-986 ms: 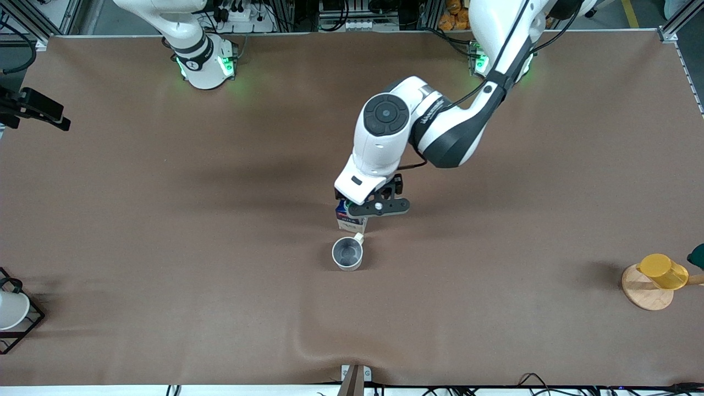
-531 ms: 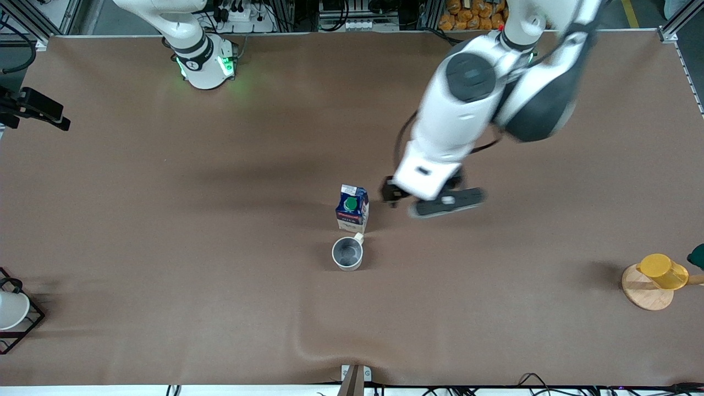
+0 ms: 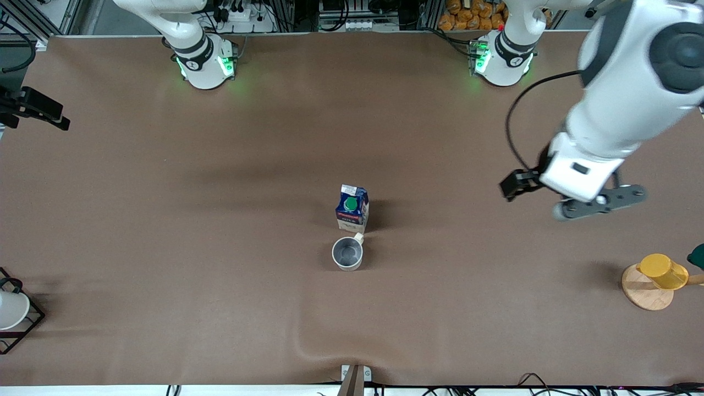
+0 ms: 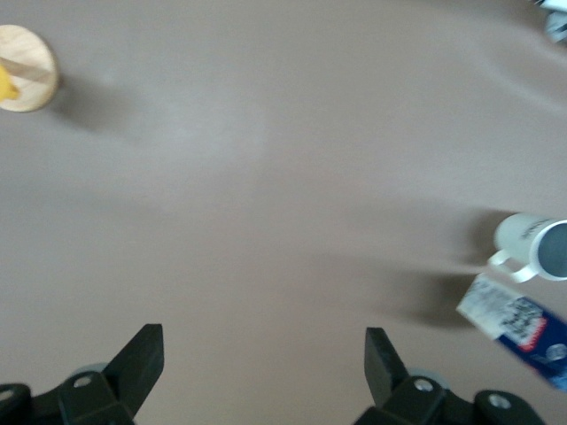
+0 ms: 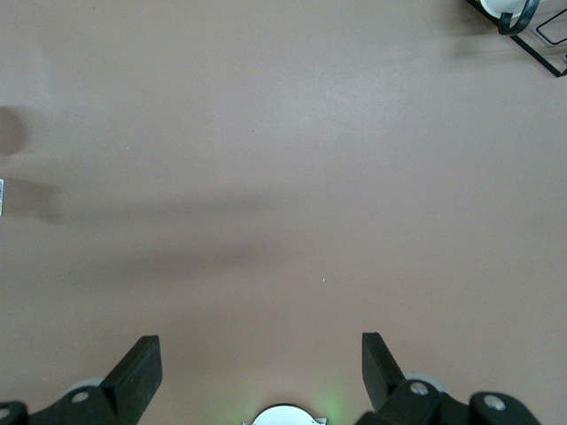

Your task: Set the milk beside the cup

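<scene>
milk (image 3: 352,208) upright on desk (image 3: 165,220), just beside cup (image 3: 347,254), farther from camera | left tool (image 3: 572,201) released, over bare desk | right tool (image 5: 261,372) released, waiting

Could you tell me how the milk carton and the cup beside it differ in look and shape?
The milk carton is boxy and dark blue with a green cap; the cup is round, cream-white outside and grey inside. The carton is capped, the cup open-topped with a small handle. The carton stands farther from the front camera. Both stand upright, close together, unheld.
</scene>
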You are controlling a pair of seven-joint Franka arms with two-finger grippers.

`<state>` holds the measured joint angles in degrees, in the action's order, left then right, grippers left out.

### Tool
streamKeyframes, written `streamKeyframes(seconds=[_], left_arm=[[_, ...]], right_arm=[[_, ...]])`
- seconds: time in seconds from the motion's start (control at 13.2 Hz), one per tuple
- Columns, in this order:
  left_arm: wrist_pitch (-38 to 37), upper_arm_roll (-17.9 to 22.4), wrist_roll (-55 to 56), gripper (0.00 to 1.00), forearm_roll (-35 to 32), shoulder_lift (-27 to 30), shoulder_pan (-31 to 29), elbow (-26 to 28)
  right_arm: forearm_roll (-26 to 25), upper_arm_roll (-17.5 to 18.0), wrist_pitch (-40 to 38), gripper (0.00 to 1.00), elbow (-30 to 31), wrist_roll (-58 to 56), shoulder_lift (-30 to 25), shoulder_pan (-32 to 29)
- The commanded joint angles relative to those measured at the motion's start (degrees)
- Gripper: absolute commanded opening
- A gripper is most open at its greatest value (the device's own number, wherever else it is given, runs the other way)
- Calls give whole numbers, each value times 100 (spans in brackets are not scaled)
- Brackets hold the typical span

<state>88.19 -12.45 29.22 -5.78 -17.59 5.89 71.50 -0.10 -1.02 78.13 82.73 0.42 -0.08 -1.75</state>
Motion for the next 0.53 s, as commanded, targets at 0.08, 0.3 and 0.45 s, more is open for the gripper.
streamKeyframes(seconds=[0.08, 0.3, 0.45], left_arm=[[-468, -47, -758, 100, -46, 422, -456, 215], [-689, -108, -1356, 100, 42, 607, -877, 241], [-759, -83, -1638, 100, 86, 773, -950, 355]], right_arm=[[89, 23, -123, 100, -143, -60, 34, -10], [89, 32, -123, 100, -143, -68, 34, -1], [71, 41, -123, 100, -160, -42, 34, 25]])
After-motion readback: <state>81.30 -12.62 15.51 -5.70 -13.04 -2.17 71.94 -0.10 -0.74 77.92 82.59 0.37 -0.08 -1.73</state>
